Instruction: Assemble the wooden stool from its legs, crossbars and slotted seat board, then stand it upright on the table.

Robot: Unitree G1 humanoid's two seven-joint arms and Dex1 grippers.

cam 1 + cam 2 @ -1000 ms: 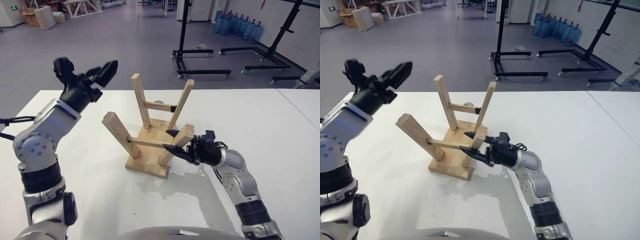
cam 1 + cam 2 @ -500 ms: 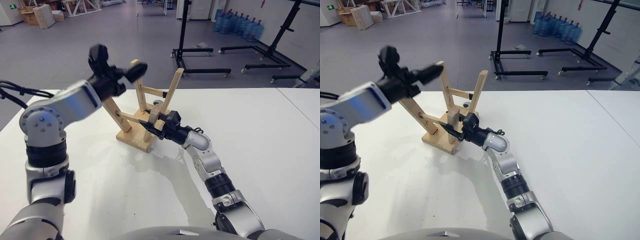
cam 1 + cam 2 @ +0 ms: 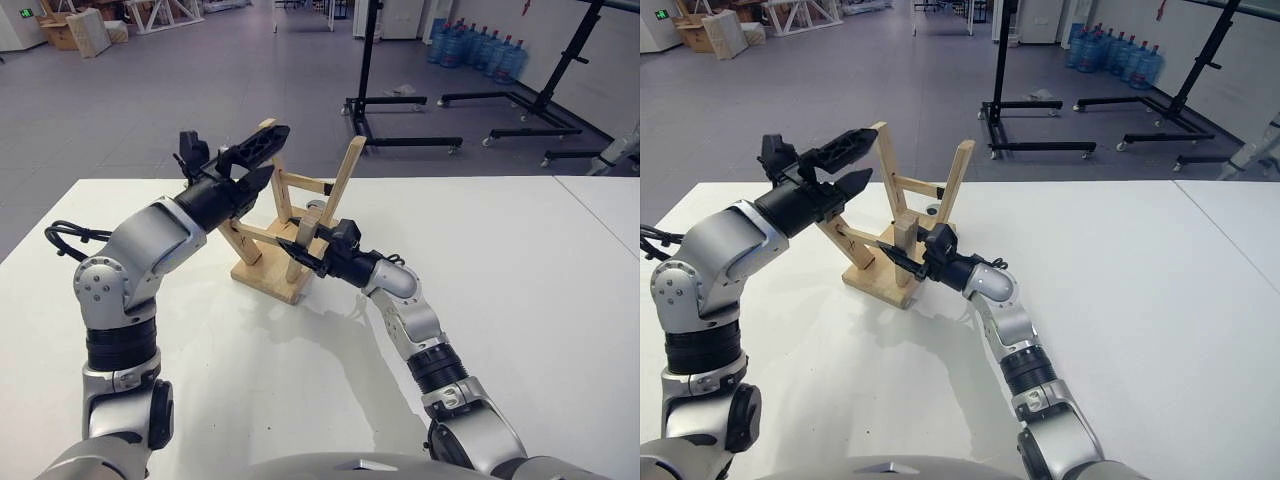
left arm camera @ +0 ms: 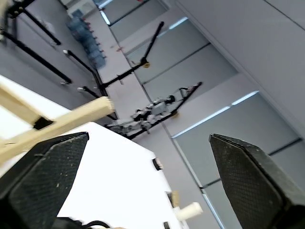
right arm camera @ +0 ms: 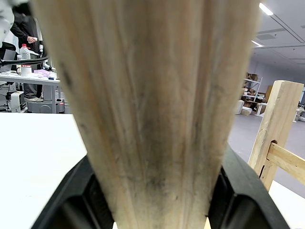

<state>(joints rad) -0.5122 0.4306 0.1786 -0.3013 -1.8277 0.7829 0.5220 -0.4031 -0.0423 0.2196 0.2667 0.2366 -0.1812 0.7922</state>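
Stool upside down toward the table's far edge, legs upward. Right tool is clamped on the near leg. Left tool, gaping wide, hovers just beside the far leg's upper end.

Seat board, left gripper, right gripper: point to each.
Seat board (image 3: 266,284): left eye view, near side.
Left gripper (image 3: 277,152): left eye view, between open jaws.
Right gripper (image 3: 296,240): left eye view, between jaws gripping leg (image 5: 147,95).
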